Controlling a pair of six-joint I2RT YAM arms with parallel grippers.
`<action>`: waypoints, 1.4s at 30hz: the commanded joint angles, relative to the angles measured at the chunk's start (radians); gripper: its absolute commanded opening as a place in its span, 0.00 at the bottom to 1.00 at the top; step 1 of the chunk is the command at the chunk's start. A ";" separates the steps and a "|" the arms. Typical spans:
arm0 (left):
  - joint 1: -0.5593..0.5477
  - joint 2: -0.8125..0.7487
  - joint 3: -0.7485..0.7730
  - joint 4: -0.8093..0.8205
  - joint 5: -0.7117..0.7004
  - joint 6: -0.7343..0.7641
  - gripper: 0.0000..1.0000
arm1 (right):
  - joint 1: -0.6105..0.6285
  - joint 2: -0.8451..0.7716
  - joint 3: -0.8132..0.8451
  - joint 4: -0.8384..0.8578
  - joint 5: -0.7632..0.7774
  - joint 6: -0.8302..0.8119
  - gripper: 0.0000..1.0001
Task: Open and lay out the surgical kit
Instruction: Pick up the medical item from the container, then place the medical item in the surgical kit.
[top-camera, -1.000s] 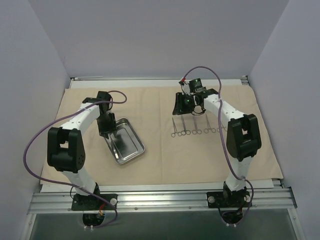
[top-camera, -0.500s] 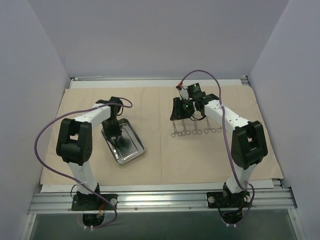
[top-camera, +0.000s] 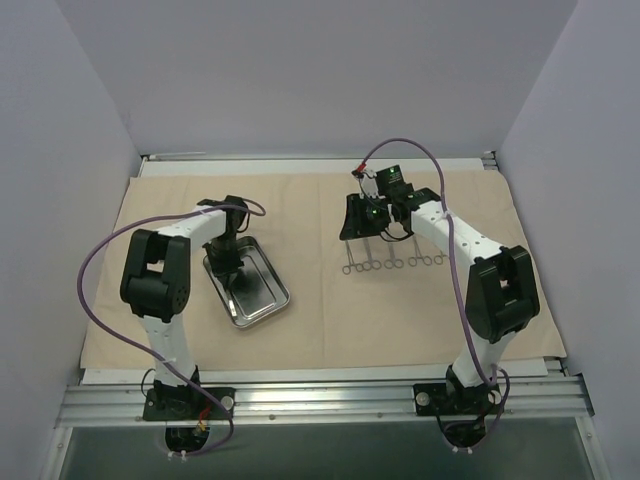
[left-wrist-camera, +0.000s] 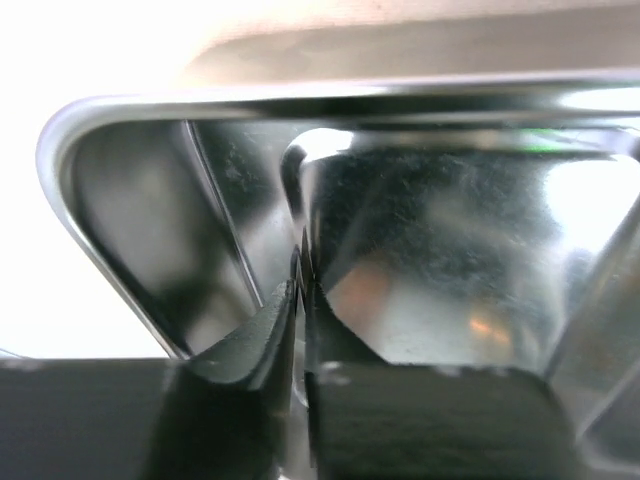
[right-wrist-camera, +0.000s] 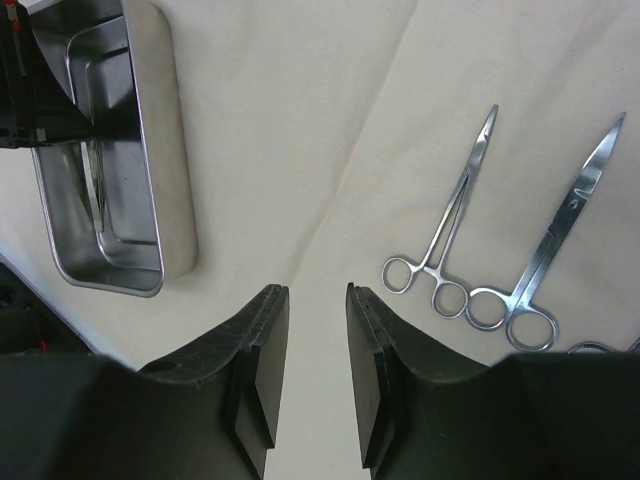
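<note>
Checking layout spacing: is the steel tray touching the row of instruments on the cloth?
Apart: top view shows bare cloth between tray and instruments.

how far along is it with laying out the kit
Done: the cloth wrap lies spread flat, and a row of instruments sits on its right half. In hand: the left claw is closed inside the tray; whether it pinches an instrument is unclear. The right claw hangs open above the cloth. Left: emptying the tray, if anything remains.

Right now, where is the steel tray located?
In the top view the steel tray lies on the left half of the beige cloth, under the left gripper, with the row of instruments to its right.
</note>
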 joint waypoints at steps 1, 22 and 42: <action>-0.004 0.017 0.030 0.027 -0.009 0.013 0.05 | 0.005 -0.038 0.016 -0.018 -0.016 -0.005 0.30; 0.005 -0.238 0.207 0.129 0.569 0.047 0.02 | 0.265 0.081 0.271 0.000 -0.016 0.002 0.48; 0.003 -0.270 0.182 0.185 0.654 0.038 0.02 | 0.363 0.241 0.429 -0.060 0.048 0.040 0.45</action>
